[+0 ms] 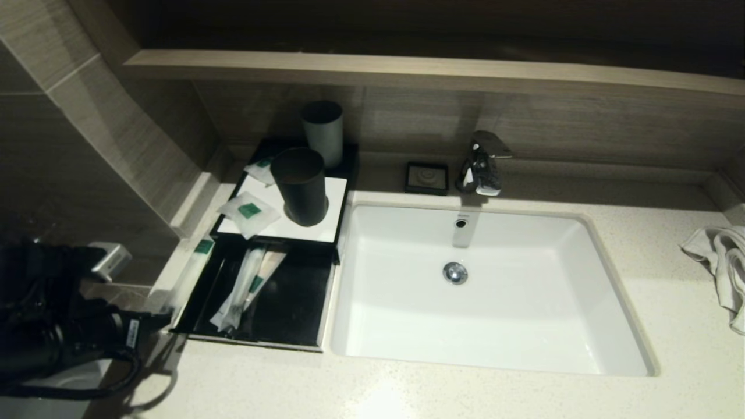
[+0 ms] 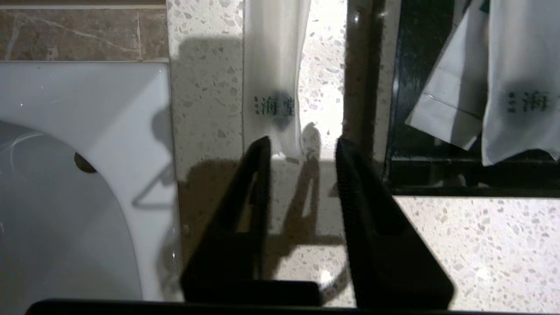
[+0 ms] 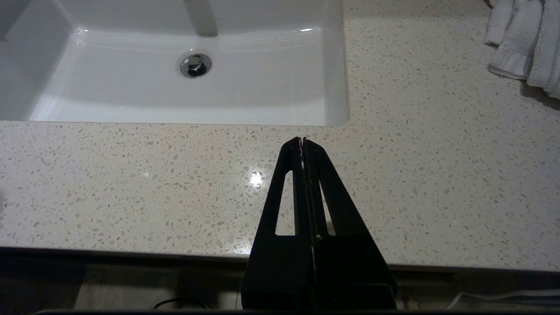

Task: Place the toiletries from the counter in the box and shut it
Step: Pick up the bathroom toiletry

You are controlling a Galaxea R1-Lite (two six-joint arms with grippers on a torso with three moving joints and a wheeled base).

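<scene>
The black box (image 1: 326, 230) with a white top panel stands left of the sink. Its drawer (image 1: 291, 308) is pulled out, and two long sachets (image 1: 241, 288) lie in it; they also show in the left wrist view (image 2: 520, 87). Another long sachet (image 1: 195, 270) lies on the counter (image 1: 524, 396) left of the drawer. Two squarish sachets (image 1: 249, 212) (image 1: 261, 170) lie on the box top. My left gripper (image 2: 302, 151) is open, just short of the near end of the sachet on the counter (image 2: 273, 74). My right gripper (image 3: 302, 141) is shut and empty above the counter's front edge.
A black cup (image 1: 300, 186) stands on the box top, a grey cup (image 1: 322, 132) behind it. The sink (image 1: 634, 349), faucet (image 1: 480, 163) and soap dish (image 1: 427, 177) are to the right. A towel (image 1: 724, 262) lies far right. A white fixture (image 2: 65, 153) is left of the counter.
</scene>
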